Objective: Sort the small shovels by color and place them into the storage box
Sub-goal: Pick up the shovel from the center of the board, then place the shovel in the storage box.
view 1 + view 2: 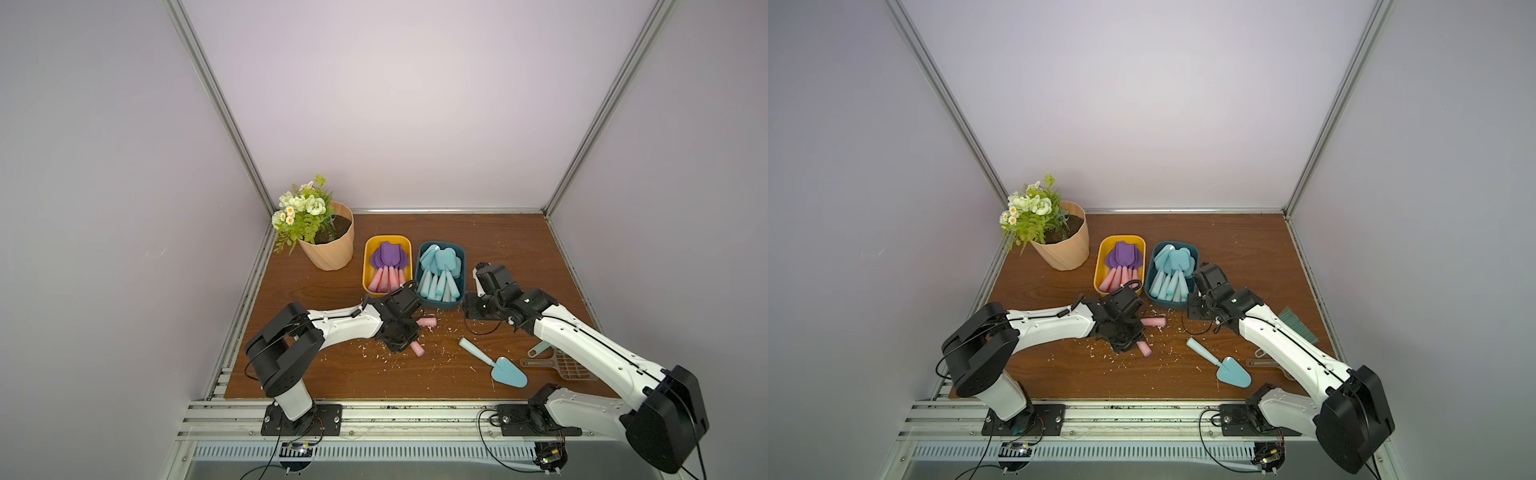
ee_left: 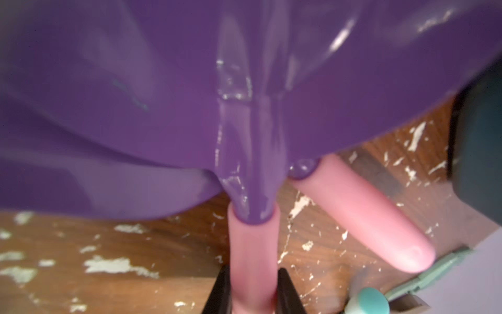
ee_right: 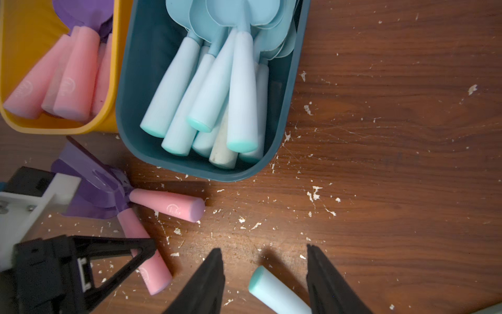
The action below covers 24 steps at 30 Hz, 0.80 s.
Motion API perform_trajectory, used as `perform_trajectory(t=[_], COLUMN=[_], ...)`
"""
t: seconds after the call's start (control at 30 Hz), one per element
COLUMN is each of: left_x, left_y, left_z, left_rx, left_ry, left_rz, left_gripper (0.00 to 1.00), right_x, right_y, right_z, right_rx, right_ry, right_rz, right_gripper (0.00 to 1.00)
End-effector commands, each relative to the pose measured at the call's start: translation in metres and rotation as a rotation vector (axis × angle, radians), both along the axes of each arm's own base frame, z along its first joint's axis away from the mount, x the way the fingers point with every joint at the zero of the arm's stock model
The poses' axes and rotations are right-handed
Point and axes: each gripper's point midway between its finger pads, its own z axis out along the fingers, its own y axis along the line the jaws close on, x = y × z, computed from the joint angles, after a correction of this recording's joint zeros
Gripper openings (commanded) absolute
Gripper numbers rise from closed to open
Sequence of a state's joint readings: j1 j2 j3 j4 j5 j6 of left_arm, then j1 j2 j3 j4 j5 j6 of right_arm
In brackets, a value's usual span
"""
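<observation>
Right wrist view: right jaws are standing spread, the loose turquoise shovel [image 3: 277,292] lying handle-end between them, touching neither, on the table [image 3: 380,190]. Left jaws are pinching the pink handle of the first purple shovel [image 2: 252,258]; a second purple shovel [image 2: 361,212] is lying just beside it, blades overlapping. Farther back, the yellow box [image 3: 24,32] is holding the stored purple shovels [image 3: 78,76], the teal box [image 3: 146,81] beside it the stored turquoise shovels [image 3: 217,81].
</observation>
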<state>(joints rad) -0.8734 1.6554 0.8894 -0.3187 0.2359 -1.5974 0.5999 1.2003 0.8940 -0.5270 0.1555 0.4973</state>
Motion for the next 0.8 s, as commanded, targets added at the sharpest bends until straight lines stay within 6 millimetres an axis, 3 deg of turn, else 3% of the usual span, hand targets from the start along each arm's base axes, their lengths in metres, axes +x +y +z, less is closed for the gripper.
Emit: perform_trajectory(t=[0.0,0.23,0.37,0.47,0.63,0.77], left_x=[-0.022,-0.009,-0.018,-0.010,0.036,0.097], left_y=[0.029,0.050,0.074,0.093,0.104,0.079], left_z=[-0.013,0.049,0.071,0.092,0.122,0.145], left_rx=[0.076,0.173,0.197,0.183,0.236,0.344], left_ry=[0.069,-0.074,-0.099,-0.174,-0.298,-0.426], left_rz=[0.007,-0.082,-0.060,-0.016,-0.093,-0.318], left_gripper=[0.03,0.01,0.01,0.01,0.01,0.01], right_x=[0.008,0.013,0.020,0.025,0.032,0.038], right_y=[0.001,0.004,0.007,0.008,0.012,0.012], right_z=[0.012,0.010,0.015,0.018,0.025,0.033], right_rx=[0.008,0.019,0.020,0.021,0.034,0.036], right_ry=[-0.030,-0.012,-0.011,-0.014,-0.019,-0.032], right_rz=[-0.015,-0.041,-0.056,-0.075,-0.094,-0.117], right_gripper=[0.54,0.54,0.54,0.54,0.53,0.53])
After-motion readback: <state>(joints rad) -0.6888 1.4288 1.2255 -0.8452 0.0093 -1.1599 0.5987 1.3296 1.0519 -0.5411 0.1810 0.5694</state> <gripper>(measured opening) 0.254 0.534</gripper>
